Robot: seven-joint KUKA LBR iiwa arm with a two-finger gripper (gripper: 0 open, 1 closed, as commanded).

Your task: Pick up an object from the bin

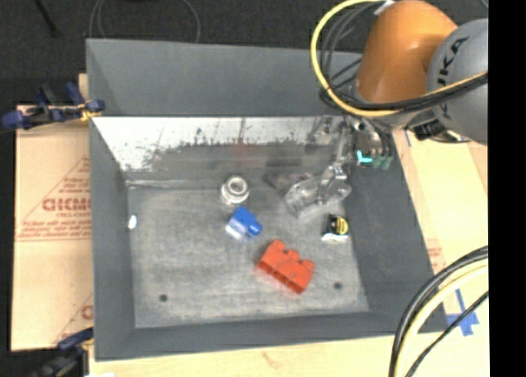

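Toward the far right corner of the bin, your pincer hangs low beneath the arm's orange cover, close to the back wall. From this angle you cannot tell whether it stands wide or narrow.

Right at its tip, on the view's left side, lies a pale see-through piece, perhaps clear plastic. It is the thing nearest the pincer, but you cannot judge from here whether the two touch.

Just in front of the pincer, toward the bin's near edge, sits a small black and yellow thing, apart from the see-through piece. Farther forward and a little to the view's left, a red brick lies at an angle on the bin floor, with studs showing along its upper face.

Left of the pincer, beyond the see-through piece, you have a small blue block, with a silvery round cap just behind it and nearer the back wall. Well away from the pincer, near the left wall, a tiny white speck rests on the floor.
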